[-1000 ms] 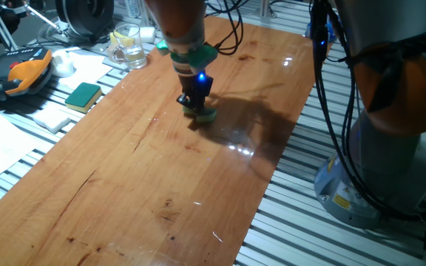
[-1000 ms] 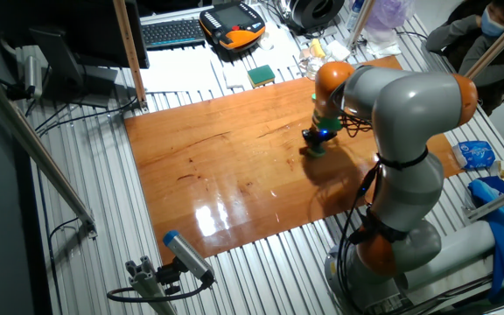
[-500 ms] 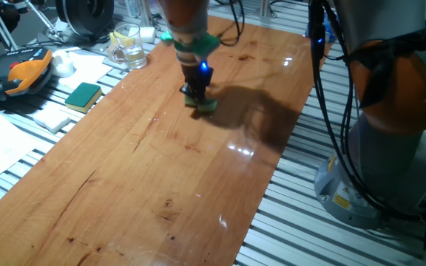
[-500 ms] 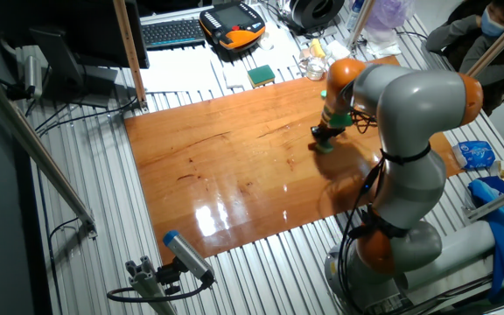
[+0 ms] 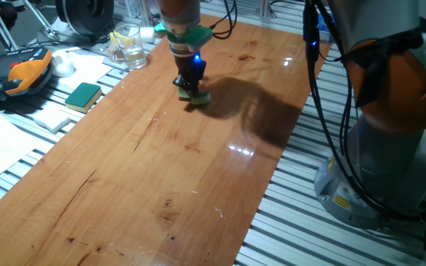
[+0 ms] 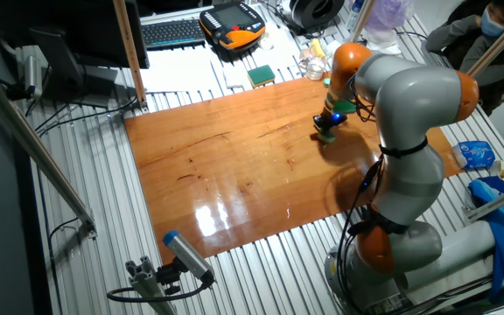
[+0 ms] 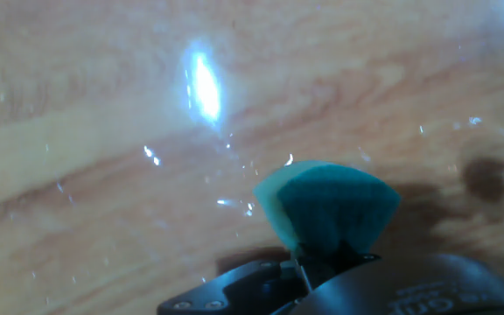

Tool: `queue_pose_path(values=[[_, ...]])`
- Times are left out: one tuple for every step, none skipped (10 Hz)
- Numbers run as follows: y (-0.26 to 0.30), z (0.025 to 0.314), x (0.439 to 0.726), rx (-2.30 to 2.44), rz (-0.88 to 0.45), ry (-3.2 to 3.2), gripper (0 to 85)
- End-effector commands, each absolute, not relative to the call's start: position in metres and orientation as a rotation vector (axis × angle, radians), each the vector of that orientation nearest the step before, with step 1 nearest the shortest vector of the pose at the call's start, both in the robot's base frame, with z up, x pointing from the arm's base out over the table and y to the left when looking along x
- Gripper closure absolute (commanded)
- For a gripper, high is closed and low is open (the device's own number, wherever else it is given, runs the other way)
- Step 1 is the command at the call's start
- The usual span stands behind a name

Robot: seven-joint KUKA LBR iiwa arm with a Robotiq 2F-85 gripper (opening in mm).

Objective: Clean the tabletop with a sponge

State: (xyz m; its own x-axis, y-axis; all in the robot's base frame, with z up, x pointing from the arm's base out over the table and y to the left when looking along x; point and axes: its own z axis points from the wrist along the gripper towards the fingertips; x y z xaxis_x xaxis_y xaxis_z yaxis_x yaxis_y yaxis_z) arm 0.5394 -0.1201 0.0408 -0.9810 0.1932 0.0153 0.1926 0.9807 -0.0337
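Observation:
The tabletop is a long glossy reddish-brown board; it also shows in the other fixed view and the hand view. My gripper is shut on the small teal-green sponge and presses it onto the board in its far half. In the other fixed view the gripper holds the sponge near the board's far right part. The hand view shows the sponge sticking out between the fingers against the wood.
A flat rectangular green sponge lies on the ribbed metal frame left of the board. A glass cup and an orange pendant stand nearby. Ribbed metal frame and the robot base are on the right.
The gripper has slid the sponge along the board towards its far end and a little to the left.

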Motion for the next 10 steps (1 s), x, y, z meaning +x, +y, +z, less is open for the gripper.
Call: queue_pose_path(values=[[-0.118, 0.042, 0.545, -0.313, 0.046, -3.106, 68.0], [-0.115, 0.041, 0.550, -0.327, 0.046, -3.106, 68.0], [-0.112, 0.039, 0.554, -0.342, 0.046, -3.111, 68.0], [-0.106, 0.038, 0.557, -0.364, 0.046, -3.109, 68.0], [-0.097, 0.038, 0.560, -0.395, 0.046, -3.105, 68.0], [-0.089, 0.039, 0.563, -0.428, 0.046, -3.101, 68.0], [-0.080, 0.038, 0.564, -0.463, 0.035, -3.092, 68.0], [-0.071, 0.037, 0.564, -0.489, 0.035, -3.091, 68.0], [-0.062, 0.036, 0.563, -0.516, 0.042, -3.088, 68.0], [-0.053, 0.036, 0.561, -0.540, 0.049, -3.085, 68.0]])
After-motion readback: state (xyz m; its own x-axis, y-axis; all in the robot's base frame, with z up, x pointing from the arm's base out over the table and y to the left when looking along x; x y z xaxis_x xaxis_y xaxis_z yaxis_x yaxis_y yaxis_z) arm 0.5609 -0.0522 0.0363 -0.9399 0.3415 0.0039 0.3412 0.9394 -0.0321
